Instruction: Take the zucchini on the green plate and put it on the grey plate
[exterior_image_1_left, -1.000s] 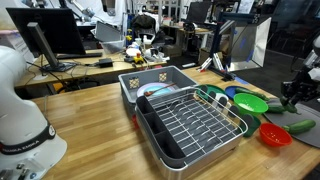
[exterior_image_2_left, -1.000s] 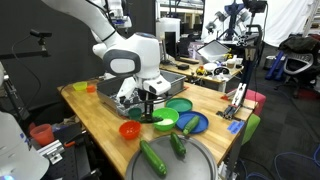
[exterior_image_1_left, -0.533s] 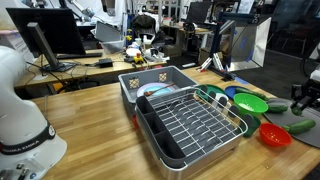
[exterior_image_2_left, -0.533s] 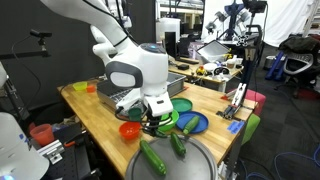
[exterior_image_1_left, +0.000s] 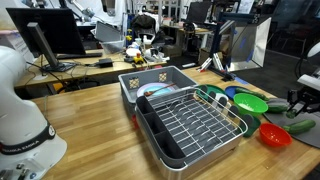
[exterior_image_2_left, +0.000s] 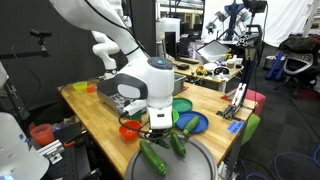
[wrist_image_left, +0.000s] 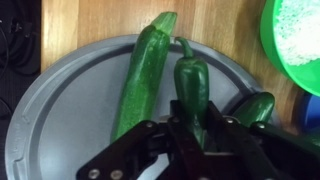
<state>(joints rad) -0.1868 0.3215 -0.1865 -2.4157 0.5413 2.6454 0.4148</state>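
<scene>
Wrist view, item by item.

1. Robotiq gripper (wrist_image_left: 195, 130): black linkage along the bottom edge, jaws narrowed onto a vegetable and apparently clamping it. In an exterior view the gripper (exterior_image_2_left: 160, 130) points down at the near edge of the plate cluster.

2. Short, dark-green, glossy zucchini with a curled stem (wrist_image_left: 189, 85): this is the task's thing. It is held between the fingers, stem away from the wrist, over the round grey plate (wrist_image_left: 70, 115). Whether its underside touches the plate cannot be told.
   - Handling, judged: looks like a moulded toy, so probably light and stiff.
   - The skin is shiny and likely slippery, and the rounded body is apt to roll once freed.
   - Best hold is across the thick middle of the body, as now, not on the thin stem.

3. Long, paler green zucchini (wrist_image_left: 145, 75): lies on the grey plate just beside the held zucchini, its tip reaching the rim.

4. Third green vegetable (wrist_image_left: 257, 105): partly hidden by the gripper, so its kind is unclear.

5. Bright lime-green plastic plate (wrist_image_left: 295, 40): at the upper corner, white grains showing on the visible part. It also appears in an exterior view (exterior_image_1_left: 250, 102), near a small red bowl (exterior_image_1_left: 274, 134).

6. Wooden tabletop (wrist_image_left: 100, 20): carries everything above.

Status, judged: transfer is nearly complete, with release remaining. A low release onto bare grey surface would limit rolling.
</scene>
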